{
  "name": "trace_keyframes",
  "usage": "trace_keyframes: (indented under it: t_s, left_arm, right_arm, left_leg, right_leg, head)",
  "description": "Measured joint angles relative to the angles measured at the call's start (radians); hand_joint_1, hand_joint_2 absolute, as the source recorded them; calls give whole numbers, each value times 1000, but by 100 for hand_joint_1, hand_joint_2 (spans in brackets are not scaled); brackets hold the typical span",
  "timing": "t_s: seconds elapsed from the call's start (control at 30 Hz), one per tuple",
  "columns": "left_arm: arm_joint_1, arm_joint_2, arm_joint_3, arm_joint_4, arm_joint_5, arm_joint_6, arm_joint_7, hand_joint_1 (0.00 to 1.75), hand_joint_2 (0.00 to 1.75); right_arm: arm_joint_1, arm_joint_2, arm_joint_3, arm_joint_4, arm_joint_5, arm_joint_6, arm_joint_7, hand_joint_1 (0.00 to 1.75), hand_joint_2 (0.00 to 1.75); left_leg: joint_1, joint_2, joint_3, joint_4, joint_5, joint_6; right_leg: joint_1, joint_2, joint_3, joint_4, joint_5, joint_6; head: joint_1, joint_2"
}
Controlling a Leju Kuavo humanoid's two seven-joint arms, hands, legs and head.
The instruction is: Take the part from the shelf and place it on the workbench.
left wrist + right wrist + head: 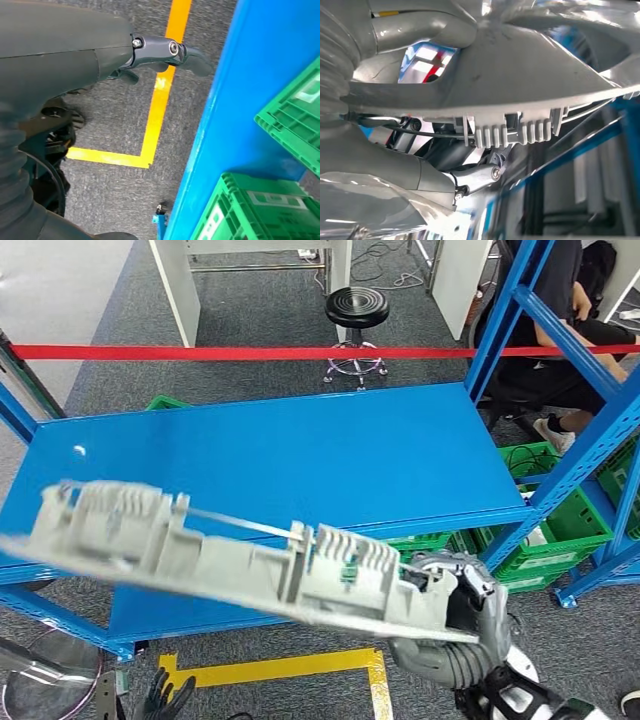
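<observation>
Setting: blue shelf stood ahead, grey carpet below.
Right hand: right hand clamped one end of the grey part.
Axis: part ran crosswise, leftward from that hand, above the shelf's front edge.
Left hand: left hand hung low, empty, fingers apart.

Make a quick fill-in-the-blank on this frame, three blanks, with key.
1. The long grey part is held at one end by the robot's ____ hand.
2. The shelf behind the part is painted ____.
3. The crates under the shelf at the right are ____.

Missing words: right; blue; green
</observation>
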Motion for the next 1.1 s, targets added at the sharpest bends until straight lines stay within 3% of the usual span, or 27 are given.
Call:
trace_keyframes:
  t_s: [0.33, 0.5, 0.6, 0.7, 0.77, 0.83, 0.87, 0.9, 0.93, 1.0, 1.07, 1.1]
  left_arm:
    - [1, 1, 27, -2, -11, -2, -9, 0, 175]
    - [6, 4, 39, -2, -87, 75, 10, 0, 175]
    - [21, 6, 38, 0, -149, 142, 34, 0, 175]
    - [36, 7, 34, 3, -185, 177, 47, 0, 175]
    - [38, 7, 27, 6, -206, 194, 58, 0, 175]
    - [39, 8, 16, 12, -236, 215, 75, 0, 175]
    - [41, 8, 10, 15, -249, 223, 82, 0, 175]
    - [42, 8, 4, 19, -260, 230, 88, 0, 175]
    - [42, 8, -2, 22, -270, 235, 93, 0, 175]
    - [41, 8, -14, 26, -290, 248, 109, 0, 175]
    - [38, 8, -27, 28, -322, 266, 136, 0, 175]
    - [36, 10, -36, 28, -346, 275, 155, 0, 175]
  right_arm:
    - [14, 24, -11, 4, -118, 137, -23, 175, 175]
    - [15, 47, -15, 23, -121, 185, -6, 175, 175]
    - [21, 56, -20, 33, -107, 184, -5, 175, 175]
    - [29, 62, -30, 36, -99, 182, -5, 175, 175]
    - [32, 62, -36, 37, -97, 182, -5, 175, 175]
    - [40, 62, -40, 37, -86, 180, -6, 175, 175]
    - [46, 62, -42, 38, -77, 178, -6, 175, 175]
    - [51, 62, -43, 38, -69, 175, -7, 175, 175]
    - [56, 62, -46, 39, -61, 172, -7, 175, 175]
    - [62, 62, -52, 39, -50, 167, -7, 175, 175]
    - [67, 62, -56, 39, -42, 166, -6, 175, 175]
    - [70, 62, -58, 38, -39, 166, -6, 175, 175]
  left_leg:
    - [-1, 0, 0, 1, 0, 0]
    - [-3, 0, -2, 4, -1, 2]
    - [-5, 0, -3, 6, -3, 6]
    - [1, 1, 0, -9, 9, 19]
    - [6, 2, 1, -18, 19, 27]
    - [6, 1, -4, -18, 22, 29]
    - [6, 1, -5, -17, 22, 29]
    - [6, 1, -6, -16, 22, 29]
    - [7, 1, -6, -14, 22, 28]
    - [7, -1, -8, -7, 19, 23]
    - [4, -3, -15, 2, 19, 12]
    - [4, -4, -20, 5, 21, 5]
  right_leg:
    - [0, 0, 0, 0, 0, 0]
    - [-2, 0, 0, -1, 1, 2]
    - [-4, 0, 0, -3, 3, 6]
    - [-4, 2, -8, 5, -9, 14]
    - [-4, 7, -46, 82, -62, 17]
    - [-3, 9, -107, 216, -125, 19]
    - [-4, 9, -128, 263, -136, 20]
    - [-4, 10, -133, 274, -124, 21]
    - [-5, 10, -117, 244, -94, 21]
    - [-7, 11, -50, 114, -27, 19]
    - [-6, 14, -4, 27, -1, 13]
    - [-4, 15, 1, 17, -3, 10]
  head:
    - [0, 0]
    - [0, 0]
    - [0, 0]
    - [0, 0]
    - [3, 0]
    - [4, 0]
    - [4, 0]
    - [4, 0]
    - [4, 0]
    - [4, 0]
    - [4, 0]
    - [3, 0]
